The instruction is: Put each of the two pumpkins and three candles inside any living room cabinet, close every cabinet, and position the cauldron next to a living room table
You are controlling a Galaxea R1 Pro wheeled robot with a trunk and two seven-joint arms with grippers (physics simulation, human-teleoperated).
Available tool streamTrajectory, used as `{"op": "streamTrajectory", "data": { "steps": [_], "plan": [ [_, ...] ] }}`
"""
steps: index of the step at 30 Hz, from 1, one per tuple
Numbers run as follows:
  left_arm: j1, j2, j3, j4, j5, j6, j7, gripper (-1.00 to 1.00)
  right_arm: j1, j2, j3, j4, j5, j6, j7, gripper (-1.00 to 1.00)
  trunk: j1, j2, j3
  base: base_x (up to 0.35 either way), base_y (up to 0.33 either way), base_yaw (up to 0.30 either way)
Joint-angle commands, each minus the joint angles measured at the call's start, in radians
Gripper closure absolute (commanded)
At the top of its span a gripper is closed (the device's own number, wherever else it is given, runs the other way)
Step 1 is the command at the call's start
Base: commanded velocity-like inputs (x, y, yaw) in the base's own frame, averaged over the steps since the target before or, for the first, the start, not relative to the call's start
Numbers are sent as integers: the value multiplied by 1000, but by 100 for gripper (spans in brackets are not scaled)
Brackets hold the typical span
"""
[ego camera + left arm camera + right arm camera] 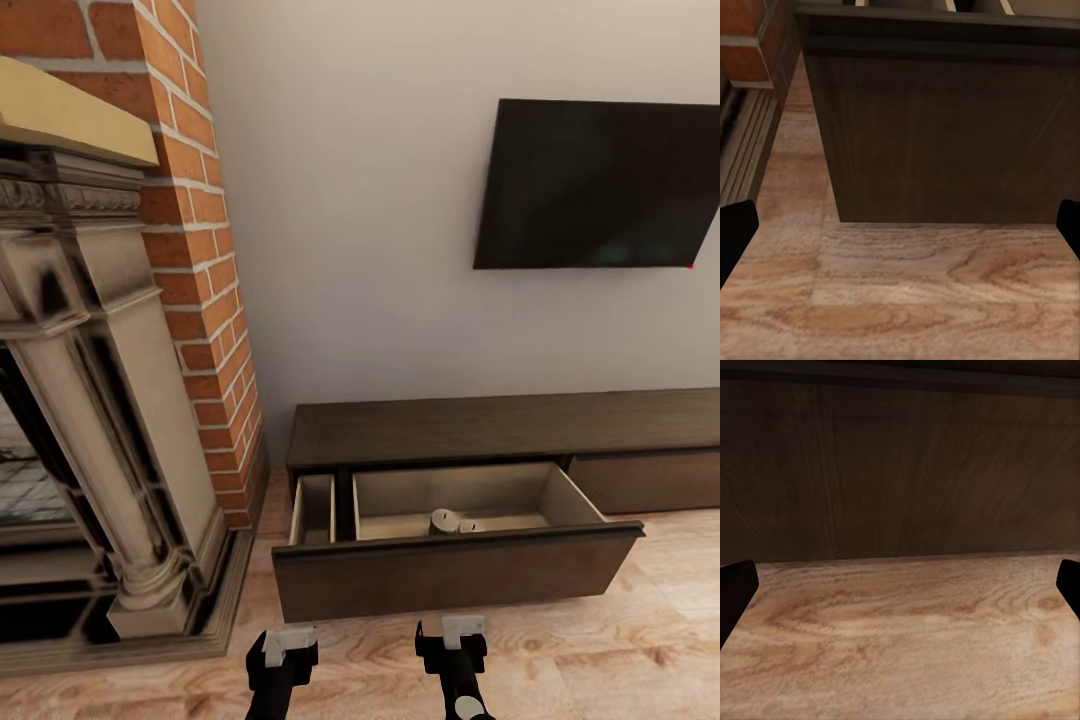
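cabinet (500, 428) drawer (455, 570) open; perhaps candles (444, 521) inside

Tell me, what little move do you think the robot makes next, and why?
Probably it nudges an open claw forward against the front of the pulled-out dark-brown wooden drawer to push it shut. The drawer stands open with a short grey cylinder candle lying inside, and both the left claw and right claw are empty, facing its front panel.

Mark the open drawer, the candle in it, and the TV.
Open dark-brown wood drawer (455, 575), head view, front panel.
Short grey candle (443, 521), head view, pale top.
Wall-mounted black TV (600, 185), head view, screen centre.
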Motion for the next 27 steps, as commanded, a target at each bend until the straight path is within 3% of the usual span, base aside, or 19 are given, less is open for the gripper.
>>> {"op": "streamTrajectory", "data": {
  "steps": [1, 12, 22, 27],
  "plan": [
    [-1, 0, -9, -1, 1, -2, 9, -100, -1, 1, -8, 1, 10, -3, -3, -100, 0, 0, -1, 0, 0, 0],
    [-1, 0, -9, -1, -1, -2, 9, -100, -1, 1, -8, 1, 10, -4, -3, -100, 0, 0, -1, 7, 0, 0],
    [-1, 0, -9, -1, -3, -14, 9, -100, -1, 1, -11, 1, 0, -4, -3, -100, 0, 0, -1, 180, -12, 0],
    [-1, -1, -9, 0, -3, -26, 9, -100, -1, 1, -11, 1, -2, -4, -3, -100, 19, -35, -17, 21, -3, 0]
  ]
}}
